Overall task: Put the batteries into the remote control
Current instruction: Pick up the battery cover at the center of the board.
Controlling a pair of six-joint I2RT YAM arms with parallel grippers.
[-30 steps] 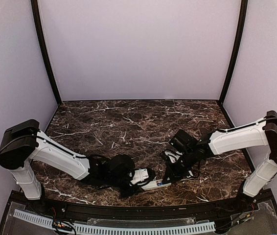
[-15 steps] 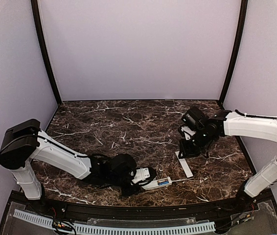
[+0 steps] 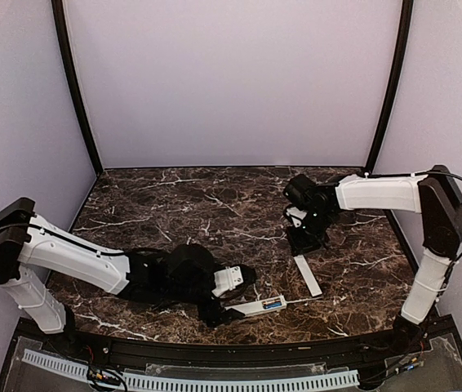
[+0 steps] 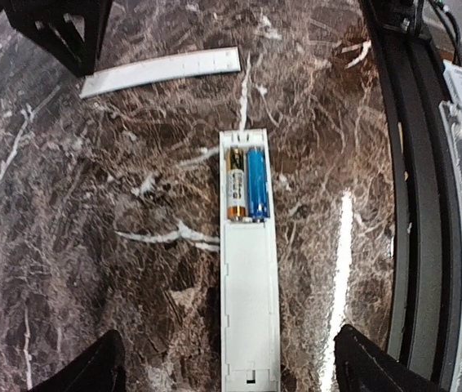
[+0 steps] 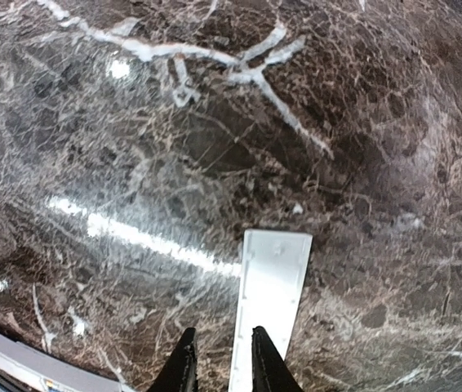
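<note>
- You are seeing the close of the loading step. The remote control (image 4: 250, 318) is lying back-up on the tabletop (image 4: 84, 212) near its front edge. Its compartment is uncovered, and the batteries (image 4: 255, 181) are sitting side by side in it, one blue, one gold and black.
- Both cells are looking seated, so the loading itself is probably done. The cover strip (image 5: 270, 278) is lying well apart from the remote, on the right arm's side.
- If you are closing up, the next move is calling for a clean pinch on that thin flat strip and a square line-up with the compartment.
- The left jaws are standing wide and released, a finger (image 4: 92, 371) on each side of the remote, neither touching it.
- The right jaws are hanging above the strip, parted only narrowly, bare tabletop showing between them, gripping nothing. Whether one finger (image 5: 265, 359) is touching the strip, you cannot tell.
</note>
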